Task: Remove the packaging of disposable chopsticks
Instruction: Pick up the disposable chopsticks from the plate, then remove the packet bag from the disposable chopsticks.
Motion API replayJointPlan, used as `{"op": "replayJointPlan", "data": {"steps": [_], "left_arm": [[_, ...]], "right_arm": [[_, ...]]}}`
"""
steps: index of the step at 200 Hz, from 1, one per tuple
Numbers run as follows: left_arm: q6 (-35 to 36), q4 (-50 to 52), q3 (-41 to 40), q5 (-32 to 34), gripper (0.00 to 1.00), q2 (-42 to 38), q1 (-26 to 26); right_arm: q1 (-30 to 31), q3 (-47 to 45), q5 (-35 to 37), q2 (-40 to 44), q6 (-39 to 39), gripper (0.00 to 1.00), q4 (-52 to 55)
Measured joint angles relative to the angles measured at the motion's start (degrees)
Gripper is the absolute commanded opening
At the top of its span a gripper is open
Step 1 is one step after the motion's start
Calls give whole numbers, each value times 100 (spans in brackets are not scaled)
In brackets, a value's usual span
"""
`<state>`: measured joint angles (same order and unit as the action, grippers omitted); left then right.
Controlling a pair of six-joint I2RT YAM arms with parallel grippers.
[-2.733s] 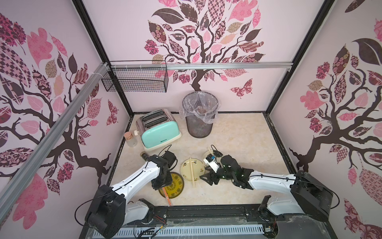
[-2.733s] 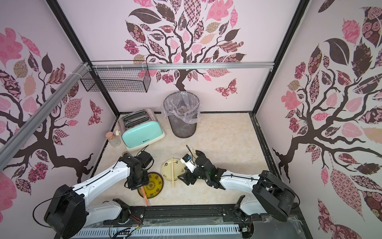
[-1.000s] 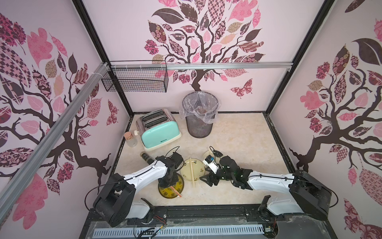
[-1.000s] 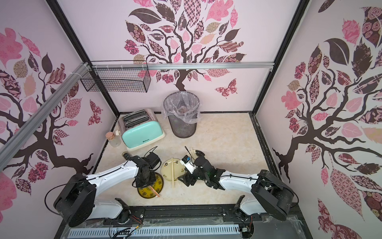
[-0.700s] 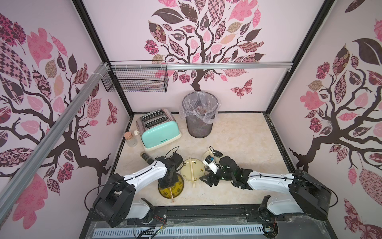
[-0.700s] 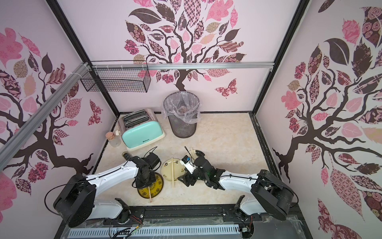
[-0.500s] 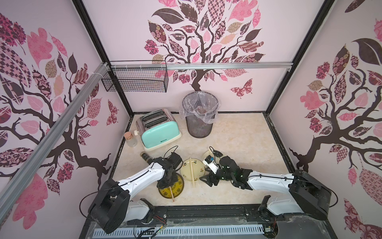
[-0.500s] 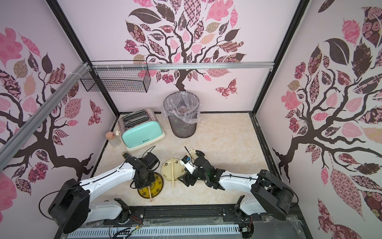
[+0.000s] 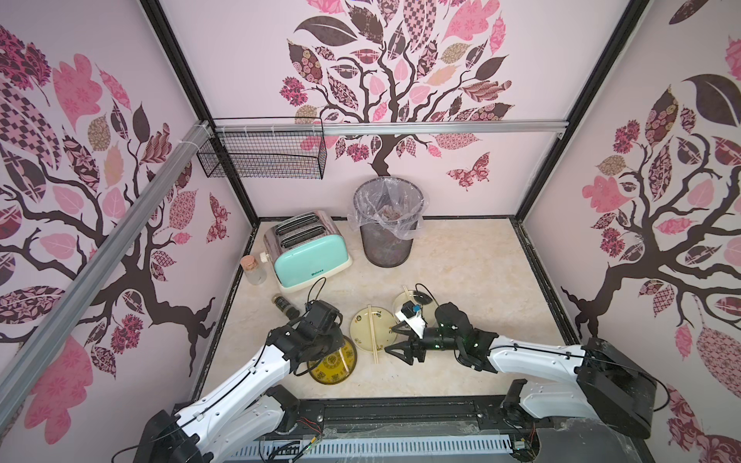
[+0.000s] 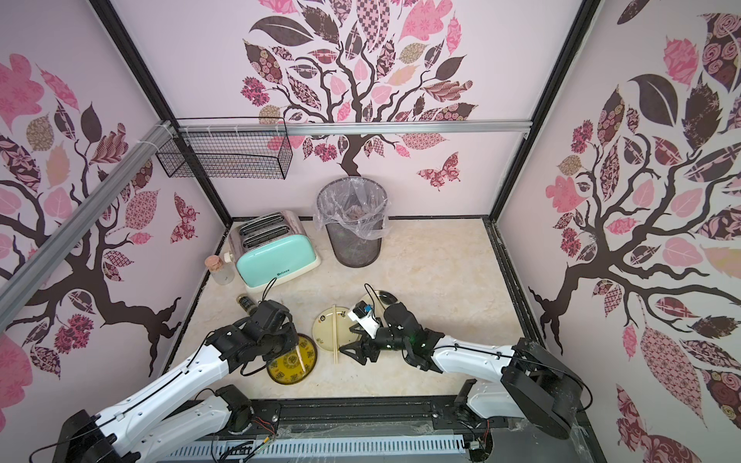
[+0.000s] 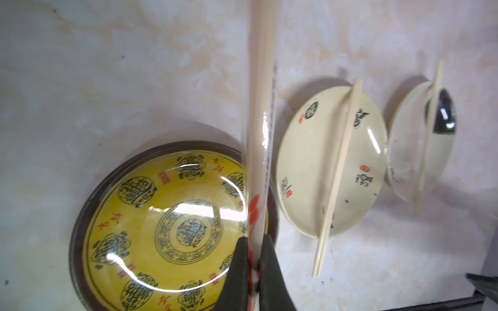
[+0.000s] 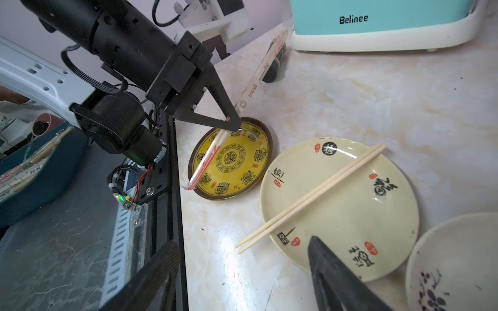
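Both top views look steeply down from high at the front onto the whole table (image 9: 461, 260), nearly alike. The left wrist view looks closely along the left fingers (image 11: 237, 274); the right wrist view, low, shares its yellow plate (image 12: 231, 161) and cream plate (image 12: 350, 210).

My beige marbled tabletop (image 9: 461, 260) carries: mint toaster (image 9: 306, 250), mesh bin (image 9: 387, 236), corked bottle (image 9: 253, 270), dark jar (image 9: 285, 306) on its side, yellow plate (image 9: 326, 371), cream plate (image 9: 361, 334), white plate (image 9: 429, 306).
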<state>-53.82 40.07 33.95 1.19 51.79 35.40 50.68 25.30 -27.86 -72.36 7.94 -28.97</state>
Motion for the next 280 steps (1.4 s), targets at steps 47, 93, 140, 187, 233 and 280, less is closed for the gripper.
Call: {"op": "replayJointPlan", "data": {"steps": [47,93,140,187,233,280], "left_arm": [[562,-1069,212,-48,0,-444,0],[1200,-2406,466,-483,0,-511,-269],[1377,-3932,756,-1392,0,236,-623],[1523,-4903,1355,-2350,0,938,-623],[1657,-5230,1425,-3104,0,1032,-623],[1665,-5523,1438,-3613,0,1276,-634]], "right_arm": [[-31,256,-103,57,249,77,243],[-1021,940,-743,350,1032,76,332],[-1436,1519,-1272,393,1646,77,372],[-1447,2022,-1397,138,1786,72,474],[-1585,2124,-1596,-166,2052,52,304],[-1722,2210,-2000,-424,2428,39,-92]]}}
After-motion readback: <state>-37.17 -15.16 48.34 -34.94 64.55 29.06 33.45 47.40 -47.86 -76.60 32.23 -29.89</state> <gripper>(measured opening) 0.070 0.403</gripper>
